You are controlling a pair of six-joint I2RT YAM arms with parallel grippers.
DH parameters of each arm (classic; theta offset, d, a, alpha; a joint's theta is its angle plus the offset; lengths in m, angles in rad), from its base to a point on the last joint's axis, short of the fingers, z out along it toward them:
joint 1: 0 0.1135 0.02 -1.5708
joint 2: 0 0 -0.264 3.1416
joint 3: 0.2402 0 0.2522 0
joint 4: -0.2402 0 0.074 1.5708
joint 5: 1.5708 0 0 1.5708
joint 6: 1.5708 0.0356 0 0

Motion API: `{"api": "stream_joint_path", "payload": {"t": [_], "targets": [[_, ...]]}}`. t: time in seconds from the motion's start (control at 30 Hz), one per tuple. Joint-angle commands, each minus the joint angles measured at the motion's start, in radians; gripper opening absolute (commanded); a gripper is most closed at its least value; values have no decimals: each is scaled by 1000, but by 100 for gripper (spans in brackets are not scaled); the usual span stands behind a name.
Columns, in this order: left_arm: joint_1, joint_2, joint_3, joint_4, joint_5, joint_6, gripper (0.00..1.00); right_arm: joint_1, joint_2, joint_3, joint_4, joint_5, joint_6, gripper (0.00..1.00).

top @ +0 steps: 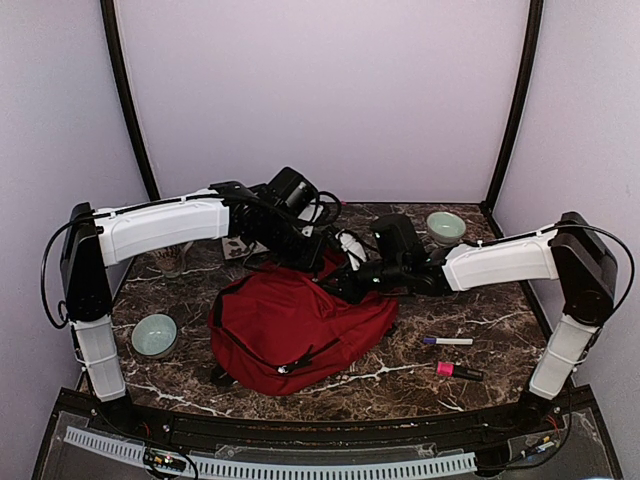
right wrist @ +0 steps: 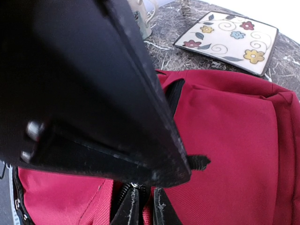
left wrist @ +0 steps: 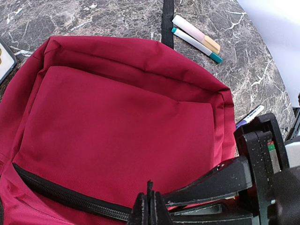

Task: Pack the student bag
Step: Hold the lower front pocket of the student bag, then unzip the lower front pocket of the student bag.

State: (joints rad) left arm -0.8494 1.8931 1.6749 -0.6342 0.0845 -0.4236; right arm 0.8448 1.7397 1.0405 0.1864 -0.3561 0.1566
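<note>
The student bag, a dark-red fabric backpack, lies flat in the middle of the table. It fills the left wrist view and the right wrist view. My left gripper is shut on a thin black zip pull at the black zipper line. My right gripper sits right beside it at the bag's far edge. Its two fingers are closing on a fold of red fabric next to the zipper teeth. The left gripper's black finger hides much of the right wrist view.
A purple marker and a pink marker lie right of the bag. A highlighter and a teal marker lie beyond it. Green bowls stand front left and back right. A flowered plate and a cup are behind.
</note>
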Motion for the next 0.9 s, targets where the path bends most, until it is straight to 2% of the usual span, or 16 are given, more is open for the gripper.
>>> {"api": "stream_joint_path", "payload": {"t": [0.0, 0.27, 0.4, 0.63, 0.87], "targets": [[4, -83, 19, 42, -31, -19, 0, 6, 2, -13, -59, -11, -21, 10], [13, -91, 2, 45, -56, -35, 0, 5, 0, -7, -74, -15, -44, 0], [46, -101, -27, 32, -73, -67, 0, 5, -10, -5, -85, -4, -48, 0], [149, -140, -181, 97, -30, -90, 0, 5, -18, -1, -96, -7, -50, 0], [201, -110, -216, 107, -40, -80, 0, 6, -25, 29, -122, 1, -65, 0]]}}
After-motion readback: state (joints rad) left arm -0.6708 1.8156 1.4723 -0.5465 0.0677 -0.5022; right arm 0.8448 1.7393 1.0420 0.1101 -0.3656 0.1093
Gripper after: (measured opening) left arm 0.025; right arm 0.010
